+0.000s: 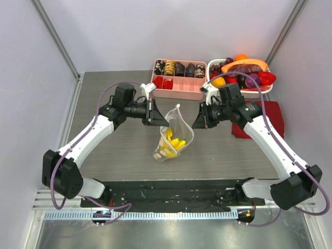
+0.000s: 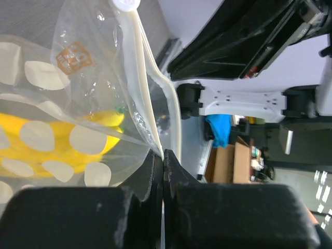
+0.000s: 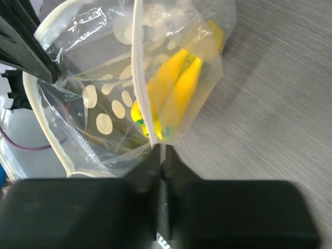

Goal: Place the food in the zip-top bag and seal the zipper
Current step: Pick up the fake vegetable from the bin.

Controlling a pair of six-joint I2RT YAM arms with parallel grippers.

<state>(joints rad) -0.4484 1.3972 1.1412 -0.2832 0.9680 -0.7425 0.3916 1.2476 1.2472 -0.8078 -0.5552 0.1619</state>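
Observation:
The clear zip-top bag (image 1: 175, 134) with white dots hangs between my two grippers just above the table. The yellow banana bunch (image 1: 175, 141) lies inside it. My left gripper (image 1: 160, 122) is shut on the bag's mouth edge, and in the left wrist view (image 2: 164, 155) it pinches the white zipper strip (image 2: 139, 62). My right gripper (image 1: 196, 124) is shut on the opposite edge, as the right wrist view (image 3: 162, 151) shows, with the banana (image 3: 176, 88) just beyond. The mouth rim (image 3: 41, 119) bows open in a loop.
A pink compartment tray (image 1: 176, 96) stands at the back centre. A white basket (image 1: 209, 67) of toy fruits (image 1: 244, 70) stands at the back right. A red cloth (image 1: 276, 111) lies under my right arm. Grey walls close both sides.

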